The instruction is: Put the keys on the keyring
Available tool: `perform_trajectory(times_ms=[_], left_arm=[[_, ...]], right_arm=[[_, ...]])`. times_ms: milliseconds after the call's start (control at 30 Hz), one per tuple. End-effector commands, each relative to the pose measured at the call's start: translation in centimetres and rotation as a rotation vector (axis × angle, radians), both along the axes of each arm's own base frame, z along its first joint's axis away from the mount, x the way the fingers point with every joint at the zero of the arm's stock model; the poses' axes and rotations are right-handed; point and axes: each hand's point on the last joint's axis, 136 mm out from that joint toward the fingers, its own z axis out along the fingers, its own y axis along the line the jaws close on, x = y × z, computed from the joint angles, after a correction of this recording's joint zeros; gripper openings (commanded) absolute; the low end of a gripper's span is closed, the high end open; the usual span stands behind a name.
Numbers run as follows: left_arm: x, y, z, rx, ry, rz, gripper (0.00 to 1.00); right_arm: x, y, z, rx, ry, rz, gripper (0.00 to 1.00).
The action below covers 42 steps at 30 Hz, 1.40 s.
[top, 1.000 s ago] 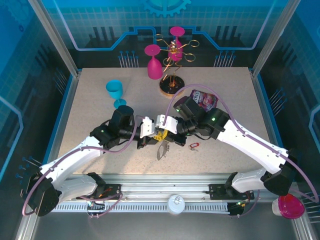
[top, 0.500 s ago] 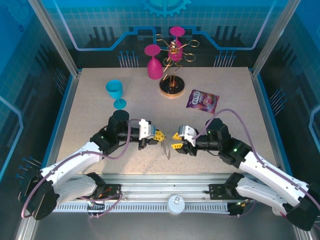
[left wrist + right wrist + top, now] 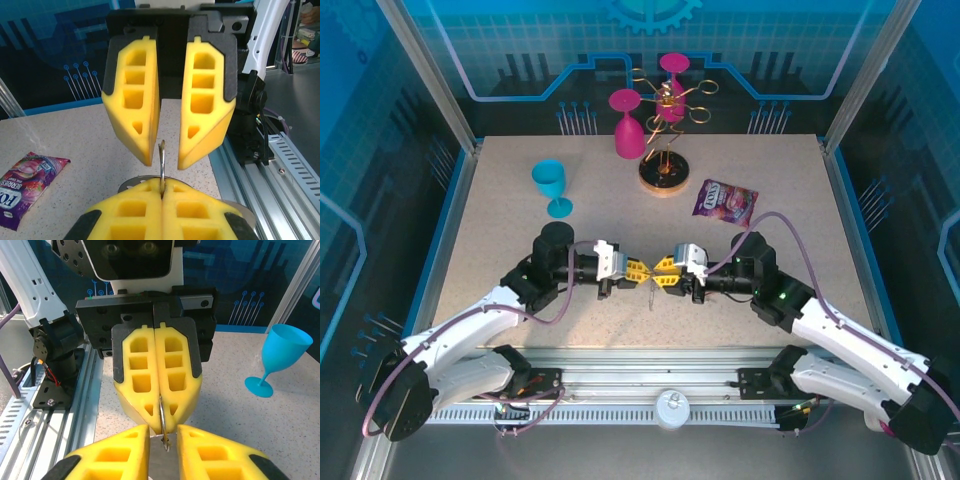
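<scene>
Left gripper (image 3: 638,271): fingers pressed flat together on the keyring (image 3: 161,156), a thin silver ring seen edge-on that stands out past its fingertips.
Right gripper (image 3: 667,272): tip to tip with the left, jaws a little apart, one finger on either side of the ring's free edge and, as far as I can see, touching neither side. It carries nothing yet.
Slip risk: the ring is pinched along a narrow edge, so a sideways nudge from the right fingers would likely twist or tilt it out of the grip.
Collision risk: the two sets of yellow pads nearly meet, and any closer approach could jam them together.
Surroundings: purple snack packet (image 3: 724,200) behind the right wrist. Blue cup (image 3: 551,184) behind the left wrist. Pink cups (image 3: 627,122) and gold wire rack (image 3: 672,100) are well away, across the table (image 3: 520,160).
In the way: the left pads themselves, which cover much of the ring.
</scene>
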Motion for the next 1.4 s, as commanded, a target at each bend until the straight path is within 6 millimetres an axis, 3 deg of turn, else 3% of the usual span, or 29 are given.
perform_trajectory(times_ms=[0,100,200,300,367,467,500,533,867,1100,1233,1333,1367], left_arm=[[-1.3,0.0,1.0,-0.042,-0.037,-0.062,0.00],[-1.4,0.0,1.0,-0.044,-0.034,-0.070,0.00],[-1.4,0.0,0.9,-0.041,-0.031,-0.067,0.00],[-0.8,0.1,0.6,-0.017,-0.025,-0.026,0.01],[0.0,0.2,0.1,0.025,-0.002,0.021,0.20],[0.5,0.3,-0.4,0.090,0.010,0.044,0.26],[0.5,0.3,-0.5,0.106,0.012,0.045,0.26],[0.6,0.4,-0.7,0.122,0.013,0.049,0.26],[0.3,0.3,-1.0,0.161,0.005,0.035,0.18],[0.1,0.1,-0.8,0.157,-0.003,0.017,0.12],[-0.2,-0.1,-0.9,0.160,-0.009,0.002,0.01],[-0.3,0.0,-1.0,0.171,-0.015,-0.002,0.00],[-0.3,0.1,-1.0,0.170,-0.019,-0.001,0.00]], right_arm=[[-0.1,0.4,0.8,0.028,-0.016,0.023,0.20],[0.0,0.5,0.8,0.025,-0.018,0.021,0.16],[-0.2,0.6,1.1,0.029,-0.021,0.034,0.00],[-0.4,0.4,1.0,-0.008,-0.024,0.041,0.00],[-0.3,0.1,0.5,-0.074,-0.024,0.033,0.00],[-0.4,-0.2,-0.7,-0.212,-0.016,0.034,0.00],[-0.5,-0.3,-1.5,-0.262,-0.009,0.037,0.00],[-0.5,-0.2,-1.0,-0.291,-0.023,0.043,0.00],[0.1,0.5,-2.3,-0.526,-0.016,0.061,0.00],[-0.1,1.3,-2.5,-0.568,0.005,0.080,0.00],[-0.4,1.9,-2.1,-0.544,0.014,0.093,0.00],[-0.3,1.7,-1.7,-0.506,0.010,0.069,0.00],[-0.2,1.4,-1.6,-0.490,0.009,0.056,0.07]])
